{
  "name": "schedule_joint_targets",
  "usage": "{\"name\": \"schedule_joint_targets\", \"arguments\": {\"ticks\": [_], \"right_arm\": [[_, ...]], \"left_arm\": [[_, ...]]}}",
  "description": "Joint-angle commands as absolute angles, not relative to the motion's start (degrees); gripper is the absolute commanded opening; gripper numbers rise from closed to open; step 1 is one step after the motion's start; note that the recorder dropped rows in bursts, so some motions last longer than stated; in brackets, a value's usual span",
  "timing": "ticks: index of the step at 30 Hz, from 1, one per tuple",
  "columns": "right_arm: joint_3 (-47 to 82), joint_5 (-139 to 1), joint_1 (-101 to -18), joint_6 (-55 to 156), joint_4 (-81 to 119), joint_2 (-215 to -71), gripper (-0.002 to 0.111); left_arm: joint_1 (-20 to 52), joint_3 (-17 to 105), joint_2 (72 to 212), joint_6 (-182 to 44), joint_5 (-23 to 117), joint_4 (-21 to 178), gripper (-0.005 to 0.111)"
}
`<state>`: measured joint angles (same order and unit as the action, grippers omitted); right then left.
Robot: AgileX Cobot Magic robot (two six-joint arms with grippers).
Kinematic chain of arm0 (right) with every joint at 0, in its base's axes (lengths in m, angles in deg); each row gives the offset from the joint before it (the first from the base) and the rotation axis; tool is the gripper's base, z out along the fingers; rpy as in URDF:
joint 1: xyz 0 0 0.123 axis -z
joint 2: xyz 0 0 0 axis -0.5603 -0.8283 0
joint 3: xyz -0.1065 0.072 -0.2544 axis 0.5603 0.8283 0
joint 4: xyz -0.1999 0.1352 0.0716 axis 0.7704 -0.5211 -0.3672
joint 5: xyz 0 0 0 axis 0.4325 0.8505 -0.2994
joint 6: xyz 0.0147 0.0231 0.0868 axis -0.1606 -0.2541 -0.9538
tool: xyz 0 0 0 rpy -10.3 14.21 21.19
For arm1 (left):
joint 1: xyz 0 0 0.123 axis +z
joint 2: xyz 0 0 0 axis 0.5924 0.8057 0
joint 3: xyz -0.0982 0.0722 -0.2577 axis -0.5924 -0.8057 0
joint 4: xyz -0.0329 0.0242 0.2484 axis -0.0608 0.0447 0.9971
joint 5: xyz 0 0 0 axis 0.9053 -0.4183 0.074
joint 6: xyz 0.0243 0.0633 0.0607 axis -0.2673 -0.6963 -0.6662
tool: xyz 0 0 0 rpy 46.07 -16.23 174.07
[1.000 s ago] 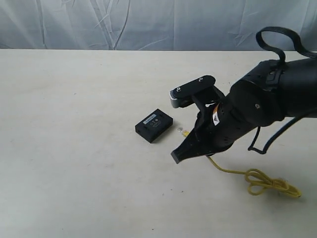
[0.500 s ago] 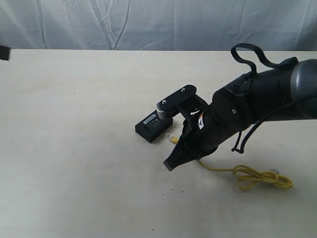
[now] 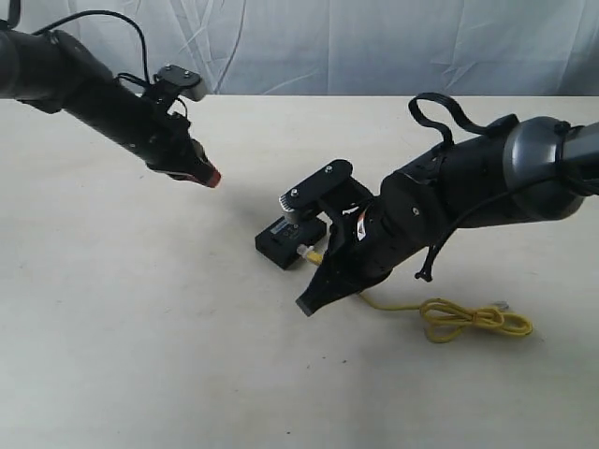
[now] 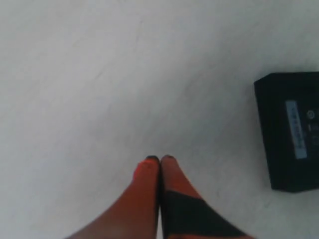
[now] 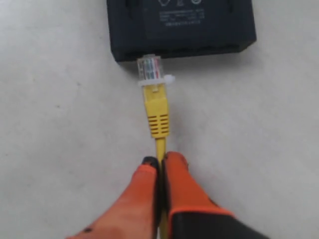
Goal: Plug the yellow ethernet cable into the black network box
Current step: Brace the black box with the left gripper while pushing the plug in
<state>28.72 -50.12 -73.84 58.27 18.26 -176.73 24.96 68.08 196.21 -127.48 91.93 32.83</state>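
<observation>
The black network box lies flat on the table, white label up; it also shows in the right wrist view and the left wrist view. My right gripper is shut on the yellow ethernet cable just behind its boot. The clear plug touches the box's port side. The cable's far part lies in a loop on the table. My left gripper is shut and empty, hovering left of the box, seen from outside with red fingertips.
A pale table carries everything, with a wrinkled grey-white cloth backdrop behind it. The right arm reaches over the middle and hides part of the box. The left arm comes in from the upper left.
The right gripper carried the cable's plug leftward up against the box, dragging the loop with it. The left arm has come into view from the upper left.
</observation>
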Motion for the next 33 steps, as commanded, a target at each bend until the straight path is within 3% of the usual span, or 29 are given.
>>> {"name": "schedule_joint_targets", "arguments": {"ticks": [1,33], "right_arm": [[28.55,-50.71,-73.54,60.7,18.78,-178.07,-0.001],[28.55,-57.57,-73.54,59.97,19.96,-182.07,-0.001]], "left_arm": [[23.65,75.55,202.51,-129.02,98.77,30.19,0.0],[20.12,77.45,207.13,-134.67,108.09,27.69,0.0]]}}
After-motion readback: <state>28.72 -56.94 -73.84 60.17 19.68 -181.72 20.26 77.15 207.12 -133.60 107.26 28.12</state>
